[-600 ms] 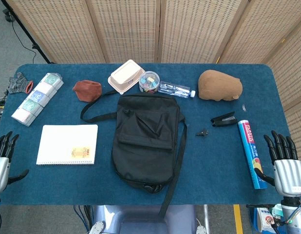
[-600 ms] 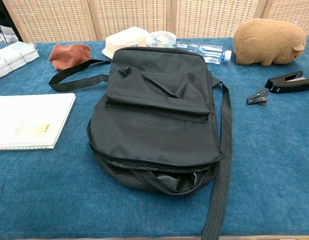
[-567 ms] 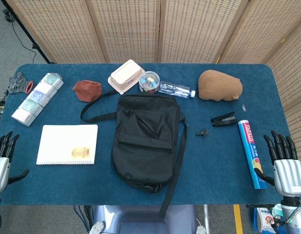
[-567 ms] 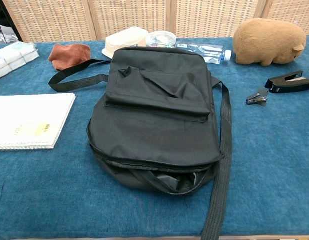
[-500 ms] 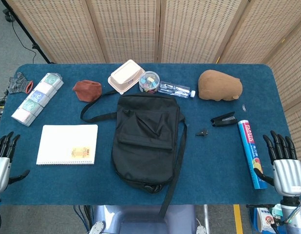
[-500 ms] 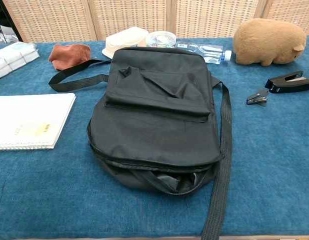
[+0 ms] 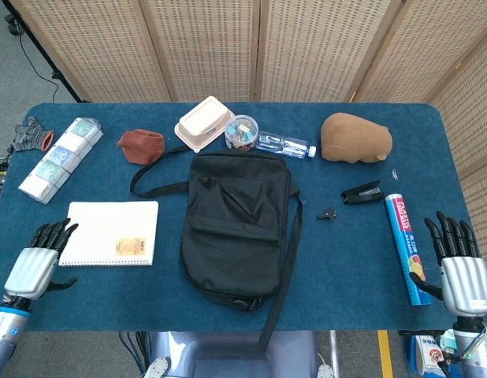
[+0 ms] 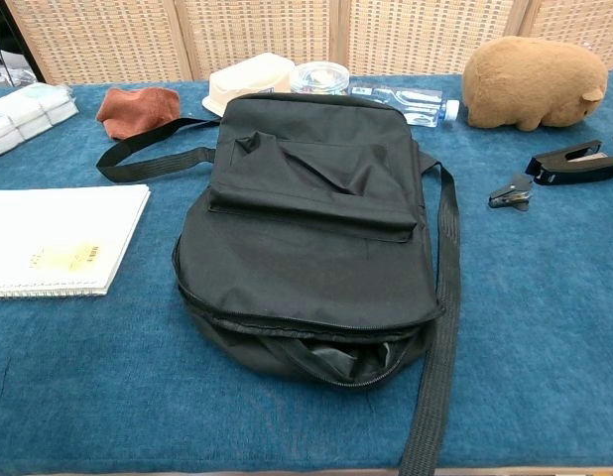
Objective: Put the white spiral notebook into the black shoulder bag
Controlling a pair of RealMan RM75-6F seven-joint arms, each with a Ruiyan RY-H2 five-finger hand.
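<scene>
two hands in the head view, both empty with fingers spread: left hand (image 7: 37,266) just off the white spiral notebook (image 7: 109,233)'s near-left edge, right hand (image 7: 462,272) at the table's right corner. one black shoulder bag (image 7: 238,228) lies centre, bare cloth between it and the notebook. chest view: the bag's near zipper mouth gapes open, notebook flat to its left, no hands.

brightness: both views bright, even
source: diffuse, seems overhead
shadows: soft and short, under black shoulder bag (image 8: 306,228)
glare: none on blue table (image 7: 354,268)
focus: sharp; chest view's far edge slightly soft
distortion: head view's edges slightly curved
</scene>
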